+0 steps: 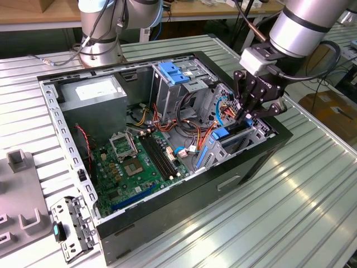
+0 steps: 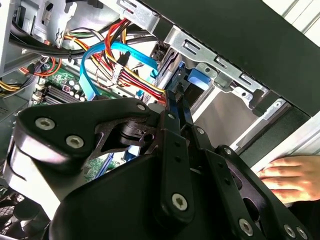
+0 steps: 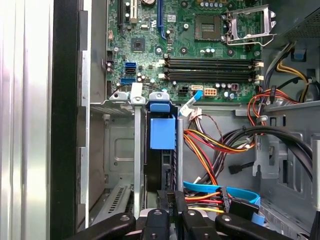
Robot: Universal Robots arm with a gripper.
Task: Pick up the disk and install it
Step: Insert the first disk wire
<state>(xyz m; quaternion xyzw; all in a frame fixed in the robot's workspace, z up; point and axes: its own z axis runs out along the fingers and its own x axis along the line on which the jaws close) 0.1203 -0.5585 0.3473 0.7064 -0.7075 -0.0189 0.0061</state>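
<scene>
- The disk [image 3: 161,150] stands on edge inside a metal drive bay [image 3: 117,150] at the front corner of the open computer case [image 1: 268,151]. In the first wrist view I see its dark thin edge, with the blue plastic bracket [image 3: 162,131] capping the end that points toward the motherboard [image 3: 200,50].
- In the exterior view the disk [image 1: 231,133] shows as a blue-edged slab set upright in the cage near the case's right end, in the exterior view's right.
- My gripper [image 1: 249,114] hangs directly above that bay. In the first wrist view its black fingers [image 3: 165,210] sit close together at the disk's near end, and I read them as clamped on the disk's edge.
- In the second wrist view the gripper [image 2: 175,107] narrows to a point against the blue bracket [image 2: 197,76].
- Red, yellow and orange power wires [image 3: 210,150] and flat blue data cables [image 3: 225,192] lie just beside the bay.
- A person's hand [image 2: 287,177] rests by the case's outer wall in the second wrist view.
- A grey box with a white sticker [image 1: 92,92] sits in the far corner of the case.
- The case lies on a ribbed metal table [image 1: 290,212].
</scene>
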